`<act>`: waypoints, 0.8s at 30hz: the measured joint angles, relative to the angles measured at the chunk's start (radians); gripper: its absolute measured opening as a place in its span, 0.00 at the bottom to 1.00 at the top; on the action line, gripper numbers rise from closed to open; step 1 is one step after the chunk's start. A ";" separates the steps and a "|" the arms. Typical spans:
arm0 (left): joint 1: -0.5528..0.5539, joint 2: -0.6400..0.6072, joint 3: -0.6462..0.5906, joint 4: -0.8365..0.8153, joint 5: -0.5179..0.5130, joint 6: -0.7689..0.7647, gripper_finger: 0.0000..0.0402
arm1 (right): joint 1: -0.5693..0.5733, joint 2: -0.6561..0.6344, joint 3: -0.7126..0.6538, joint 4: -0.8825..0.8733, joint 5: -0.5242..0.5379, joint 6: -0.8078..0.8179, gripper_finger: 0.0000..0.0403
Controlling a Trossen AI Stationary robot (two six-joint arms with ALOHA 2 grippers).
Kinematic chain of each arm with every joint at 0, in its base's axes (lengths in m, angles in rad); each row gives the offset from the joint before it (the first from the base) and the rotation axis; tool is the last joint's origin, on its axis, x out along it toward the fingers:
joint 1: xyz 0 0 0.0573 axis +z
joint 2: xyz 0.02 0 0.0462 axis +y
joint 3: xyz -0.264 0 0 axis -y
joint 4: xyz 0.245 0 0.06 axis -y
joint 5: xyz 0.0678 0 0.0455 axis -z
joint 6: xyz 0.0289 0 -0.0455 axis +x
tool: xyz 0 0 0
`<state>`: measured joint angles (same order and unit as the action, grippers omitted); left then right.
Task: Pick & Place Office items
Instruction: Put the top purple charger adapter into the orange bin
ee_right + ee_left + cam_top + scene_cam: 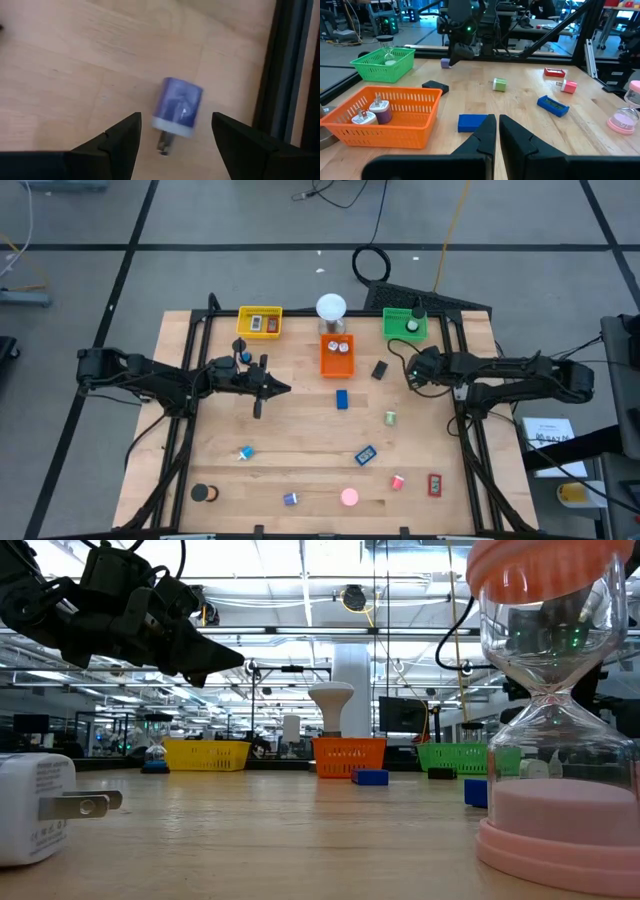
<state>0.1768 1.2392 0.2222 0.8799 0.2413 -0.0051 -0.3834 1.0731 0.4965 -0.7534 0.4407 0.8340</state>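
Observation:
Small office items lie scattered on the wooden table: a blue block [342, 399] [472, 122], a black piece [379, 370], a green piece [391, 417], a blue piece [366, 454] and a red one [435, 484]. My right gripper [411, 372] [176, 131] is open and points down over a purple plug adapter [177, 107] [445, 62]. The adapter lies on its side on the wood, between the fingers and apart from them. My left gripper [280, 388] [497, 131] is shut, empty, and hovers above the table left of the blue block.
The yellow tray [260, 321], the orange tray [337, 355] with two adapters inside and the green tray [405, 324] line the far side beside a white globe lamp [331, 308]. A pink hourglass [555, 690] and a white adapter [30, 805] stand at the near edge. A black frame rail [285, 70] runs beside the purple adapter.

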 joint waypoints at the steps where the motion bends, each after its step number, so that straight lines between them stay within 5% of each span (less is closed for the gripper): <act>1: 0.000 0.000 0.000 0.000 0.000 0.000 0.06 | -0.004 0.001 -0.004 0.008 0.000 -0.009 0.58; 13: 0.000 0.000 0.000 0.000 0.000 0.000 0.06 | -0.009 0.000 -0.050 0.141 -0.066 -0.054 0.37; 20: 0.000 0.000 0.000 0.000 0.000 0.000 0.06 | -0.009 0.001 -0.043 0.161 -0.083 -0.109 0.37; 24: 0.000 0.000 0.000 0.000 0.000 0.000 0.06 | 0.010 0.002 0.016 0.154 -0.183 -0.154 0.36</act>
<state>0.1768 1.2392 0.2222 0.8799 0.2416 -0.0051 -0.3735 1.0756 0.5125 -0.5995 0.2578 0.6797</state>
